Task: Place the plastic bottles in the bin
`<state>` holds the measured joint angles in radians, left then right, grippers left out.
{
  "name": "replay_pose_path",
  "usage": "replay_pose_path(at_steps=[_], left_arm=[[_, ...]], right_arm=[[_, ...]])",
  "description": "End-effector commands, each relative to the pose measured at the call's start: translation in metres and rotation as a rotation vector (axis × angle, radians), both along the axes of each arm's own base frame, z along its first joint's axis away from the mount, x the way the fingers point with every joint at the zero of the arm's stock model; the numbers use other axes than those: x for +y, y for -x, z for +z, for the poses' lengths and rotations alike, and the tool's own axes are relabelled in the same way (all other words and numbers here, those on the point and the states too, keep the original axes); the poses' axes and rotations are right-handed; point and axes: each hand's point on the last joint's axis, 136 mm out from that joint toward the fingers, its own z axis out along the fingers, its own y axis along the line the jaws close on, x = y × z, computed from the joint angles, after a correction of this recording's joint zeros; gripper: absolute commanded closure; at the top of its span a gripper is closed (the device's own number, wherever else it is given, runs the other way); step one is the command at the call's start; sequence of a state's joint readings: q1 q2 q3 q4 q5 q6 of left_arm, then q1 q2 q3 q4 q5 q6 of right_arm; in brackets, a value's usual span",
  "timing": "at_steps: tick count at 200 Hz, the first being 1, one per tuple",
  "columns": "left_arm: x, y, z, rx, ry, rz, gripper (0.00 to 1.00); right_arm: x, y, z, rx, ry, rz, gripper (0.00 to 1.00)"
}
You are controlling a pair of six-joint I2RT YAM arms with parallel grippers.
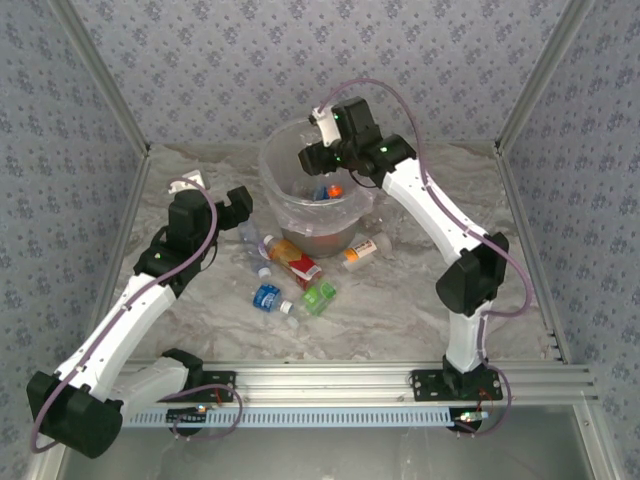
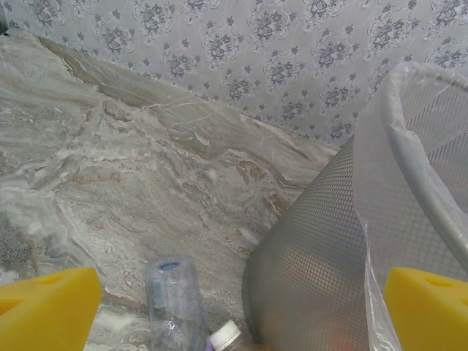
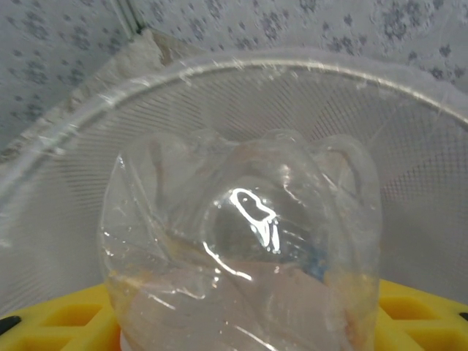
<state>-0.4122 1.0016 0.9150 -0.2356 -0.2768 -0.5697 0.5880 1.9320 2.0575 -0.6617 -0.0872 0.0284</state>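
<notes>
- The clear bottle (image 3: 241, 248) hangs over the mouth of the bin (image 3: 307, 66), with its moulded base toward the right wrist camera and its long axis pointing down into the bin, so your drop looks lined up
- The right fingers (image 1: 318, 153) flank it on both sides, but you cannot tell whether they grip it or have slackened
- Bottles with blue and orange parts (image 1: 326, 190) lie inside the bin
- The loose bottles (image 1: 295, 262) lie on the counter (image 1: 400, 300), just before the bin
- The left fingers (image 1: 232, 207) are spread wide and empty, close beside the bin
- A clear bottle on the counter (image 2: 172, 300) lies below and between them, its long axis crossing their gap, so your left arm is the nearer one
- No writing is readable; you can make out red, blue and green labels and a small blue mark
</notes>
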Motion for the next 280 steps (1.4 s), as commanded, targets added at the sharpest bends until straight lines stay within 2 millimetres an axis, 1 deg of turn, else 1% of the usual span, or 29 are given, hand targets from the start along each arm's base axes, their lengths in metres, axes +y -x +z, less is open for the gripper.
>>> replay_pose_path(at_steps=[1, 10, 31, 71, 117, 144, 164, 167, 170, 177, 187, 192, 203, 223, 248, 259, 266, 280], left_arm=[[0.004, -0.001, 0.014, -0.029, 0.010, 0.017, 0.00], [0.004, -0.001, 0.013, -0.028, 0.008, 0.017, 0.01], [0.004, -0.001, 0.013, -0.028, 0.006, 0.018, 0.01], [0.003, -0.003, 0.009, -0.011, 0.002, 0.020, 0.00], [0.004, -0.004, 0.006, 0.006, -0.002, 0.025, 0.01], [0.005, -0.005, 0.002, 0.025, -0.004, 0.041, 0.01], [0.006, -0.007, -0.003, 0.049, -0.009, 0.049, 0.01], [0.005, -0.007, -0.004, 0.054, -0.010, 0.050, 0.01], [0.005, -0.008, -0.004, 0.057, -0.009, 0.051, 0.00], [0.005, -0.009, -0.007, 0.068, -0.010, 0.055, 0.01], [0.005, -0.010, -0.010, 0.081, -0.006, 0.062, 0.00], [0.005, -0.010, -0.012, 0.085, -0.005, 0.064, 0.01], [0.004, -0.012, -0.015, 0.095, -0.002, 0.066, 0.01], [0.003, -0.013, -0.017, 0.105, 0.003, 0.070, 0.01], [0.002, -0.014, -0.021, 0.125, 0.006, 0.069, 0.01], [0.001, -0.014, -0.024, 0.140, 0.007, 0.069, 0.00], [0.001, -0.013, -0.026, 0.150, 0.009, 0.071, 0.01], [0.002, -0.011, -0.032, 0.176, 0.010, 0.078, 0.00]], right_arm=[[-0.008, -0.005, -0.005, 0.003, 0.079, -0.061, 0.35], [-0.009, -0.006, -0.009, 0.004, 0.105, -0.073, 0.33], [-0.008, -0.006, -0.010, -0.006, 0.133, -0.074, 0.27], [-0.009, -0.001, -0.002, -0.019, 0.130, -0.081, 0.23], [-0.013, 0.010, 0.021, -0.060, 0.077, -0.088, 0.19], [-0.020, 0.020, 0.039, -0.097, 0.032, -0.101, 0.18], [-0.030, 0.028, 0.053, -0.139, -0.009, -0.124, 0.17], [-0.032, 0.030, 0.051, -0.134, -0.005, -0.128, 0.16], [-0.033, 0.030, 0.057, -0.155, -0.023, -0.133, 0.16], [-0.037, 0.032, 0.061, -0.173, -0.038, -0.146, 0.15], [-0.045, 0.038, 0.072, -0.206, -0.063, -0.170, 0.13], [-0.049, 0.040, 0.071, -0.211, -0.067, -0.179, 0.12], [-0.058, 0.046, 0.080, -0.239, -0.089, -0.201, 0.10], [-0.076, 0.056, 0.087, -0.278, -0.108, -0.247, 0.08], [-0.099, 0.067, 0.089, -0.304, -0.136, -0.311, 0.05], [-0.110, 0.072, 0.087, -0.305, -0.153, -0.340, 0.03], [-0.116, 0.075, 0.086, -0.305, -0.166, -0.358, 0.00], [-0.128, 0.081, 0.081, -0.305, -0.185, -0.390, 0.00]])
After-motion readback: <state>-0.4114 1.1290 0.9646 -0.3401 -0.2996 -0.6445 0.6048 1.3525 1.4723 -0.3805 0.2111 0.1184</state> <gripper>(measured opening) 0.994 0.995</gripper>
